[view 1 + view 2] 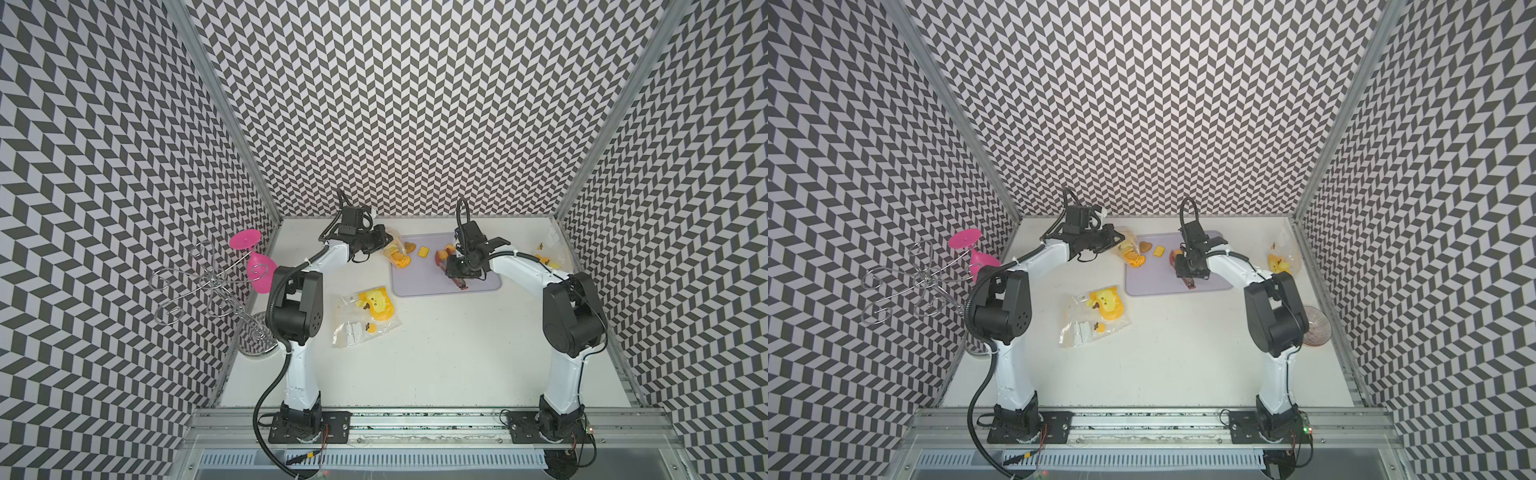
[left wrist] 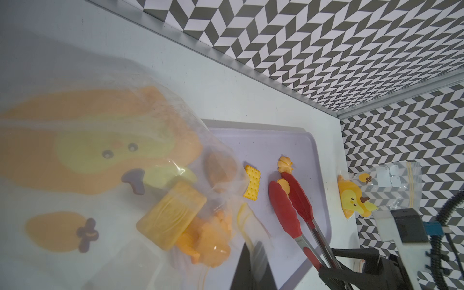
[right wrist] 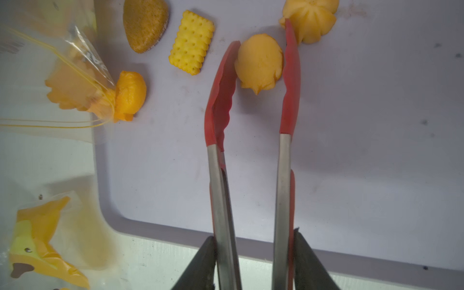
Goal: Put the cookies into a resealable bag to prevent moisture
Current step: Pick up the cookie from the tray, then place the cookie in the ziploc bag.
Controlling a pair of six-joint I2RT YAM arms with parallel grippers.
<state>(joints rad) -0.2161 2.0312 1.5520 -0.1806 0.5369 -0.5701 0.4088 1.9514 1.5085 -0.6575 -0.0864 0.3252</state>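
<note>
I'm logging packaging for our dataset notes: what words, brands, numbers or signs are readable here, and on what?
No text can be read anywhere.
On the resealable bag: dark marks near its zip strip, too blurred to read.
On the spare bag: white panels, apparently blank.

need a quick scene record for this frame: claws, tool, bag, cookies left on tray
left claw: shut on bag, mouth at the tray edge
right claw: shut on tongs
tongs: red tips either side of round cookie
bag: several cookies inside, orange cookie at its mouth
loose on tray: heart cookie, rectangular cookie, fluted cookie
spare bag: flat on the table, untouched
</note>
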